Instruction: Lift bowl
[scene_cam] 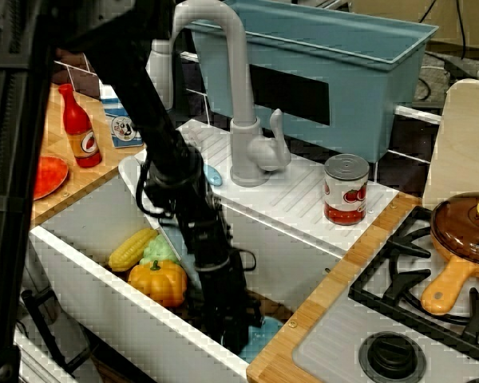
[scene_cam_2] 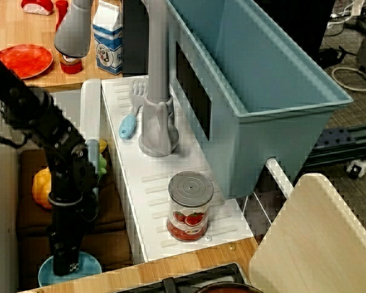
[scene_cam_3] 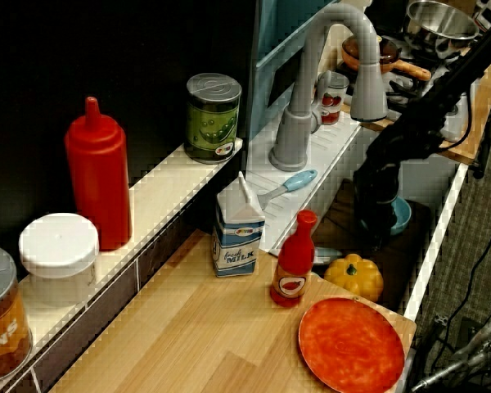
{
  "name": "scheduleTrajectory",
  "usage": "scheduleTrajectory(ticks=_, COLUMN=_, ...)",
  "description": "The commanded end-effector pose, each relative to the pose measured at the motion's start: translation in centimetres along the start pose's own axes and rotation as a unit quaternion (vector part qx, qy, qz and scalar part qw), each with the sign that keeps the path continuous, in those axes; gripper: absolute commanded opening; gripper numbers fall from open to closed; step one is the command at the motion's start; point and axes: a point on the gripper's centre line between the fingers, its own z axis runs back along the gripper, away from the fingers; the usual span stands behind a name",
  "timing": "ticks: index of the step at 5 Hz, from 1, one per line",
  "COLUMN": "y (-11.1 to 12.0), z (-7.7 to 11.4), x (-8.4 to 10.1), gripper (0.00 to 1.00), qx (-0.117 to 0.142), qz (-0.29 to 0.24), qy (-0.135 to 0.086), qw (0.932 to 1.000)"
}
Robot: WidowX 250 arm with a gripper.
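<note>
Bowl (scene_cam_2: 88, 267) sits on the sink floor at the end nearest the stove, and your gripper (scene_cam_2: 66, 264) reaches down into it from above. In the overhead view, light-blue rim shows on both sides of the black fingertips, so the jaws stand inside or over the bowl's round; whether they are apart or closed, or pressing on the rim, you cannot tell, since the gripper body hides them. In the front view only a sliver of the bowl (scene_cam: 261, 335) peeks out beside the gripper (scene_cam: 235, 339), right against the sink's front wall (scene_cam: 128, 307). Behind the jaws, farther along the sink, lie the toy pumpkin (scene_cam: 159, 282), the toy corn cob (scene_cam: 132, 249) and a pale green vegetable (scene_cam: 160, 251), well apart from the bowl. Up on the drainboard beside the jaws stands the tomato can (scene_cam_2: 190, 205), with the grey faucet (scene_cam_2: 157, 116) and a blue-handled spatula (scene_cam_2: 130, 116) beyond it.
</note>
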Motion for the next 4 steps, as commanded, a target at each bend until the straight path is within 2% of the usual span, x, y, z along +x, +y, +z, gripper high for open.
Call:
scheduleTrajectory(ticks=1, y=-1.1, z=4.7, x=-0.6, gripper=0.00, qx=-0.024, qz=-0.008, qy=-0.043, qw=0.9987)
scheduleTrajectory(ticks=3, y=-3.0, z=8.1, x=-1.8, gripper=0.00, qx=-0.055, qz=-0.022, qy=-0.041, qw=0.9974)
scheduleTrajectory(ticks=4, y=-4.2, z=10.3, x=-2.3, gripper=0.00, qx=-0.080, qz=-0.025, qy=-0.040, qw=0.9957)
